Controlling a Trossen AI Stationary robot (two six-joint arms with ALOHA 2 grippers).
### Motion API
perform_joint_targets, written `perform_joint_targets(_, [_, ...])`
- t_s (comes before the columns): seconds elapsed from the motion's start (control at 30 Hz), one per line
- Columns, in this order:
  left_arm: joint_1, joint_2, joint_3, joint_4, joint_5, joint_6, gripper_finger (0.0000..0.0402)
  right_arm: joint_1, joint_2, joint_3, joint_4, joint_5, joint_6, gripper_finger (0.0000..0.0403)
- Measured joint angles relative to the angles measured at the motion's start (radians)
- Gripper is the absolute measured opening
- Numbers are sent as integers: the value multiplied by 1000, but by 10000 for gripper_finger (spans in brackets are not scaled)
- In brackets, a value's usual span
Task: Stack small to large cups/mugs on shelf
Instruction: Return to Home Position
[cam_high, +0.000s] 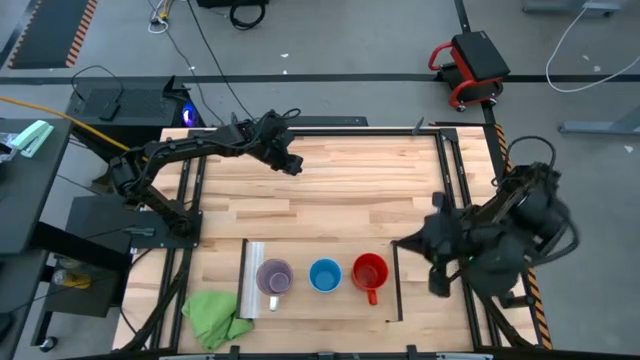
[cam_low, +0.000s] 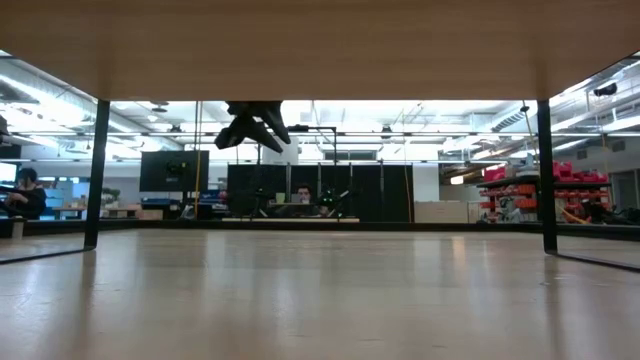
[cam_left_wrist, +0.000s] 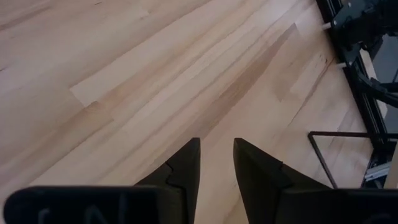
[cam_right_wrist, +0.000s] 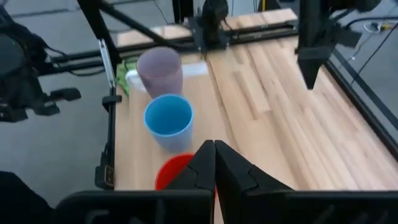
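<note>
Three mugs stand upright in a row on the light-wood shelf: purple nearest its silvery strip, blue in the middle, red nearest the thin dark strip. My right gripper is shut and hovers at the dark-strip end, just right of the red mug. In the right wrist view the red mug sits right past the shut fingers, with the blue mug and purple mug beyond. My left gripper, slightly open, hangs over bare table toward the far side.
A green cloth lies crumpled at the near left corner beside the shelf's silvery strip. Black frame rails run along the table's left and right sides. Bare wood tabletop stretches between the shelf and the far edge. People sit in the room beyond.
</note>
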Motion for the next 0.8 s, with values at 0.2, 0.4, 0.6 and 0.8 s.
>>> perform_joint_targets(0.2, [1, -16, -1, 79, 201, 70, 105, 1, -25, 28, 0, 7, -67, 9])
perform_joint_targets(0.4, [0, -89, 58, 199, 425, 48, 105, 0, -57, 35, -1, 15, -367, 9])
perform_joint_targets(0.6, [1, -212, 225, 191, 430, 121, 105, 0, -127, 35, -1, 14, -622, 9])
perform_joint_targets(0.8, [0, -325, 407, 112, 394, 255, 105, -4, -251, 34, -1, 14, -527, 9])
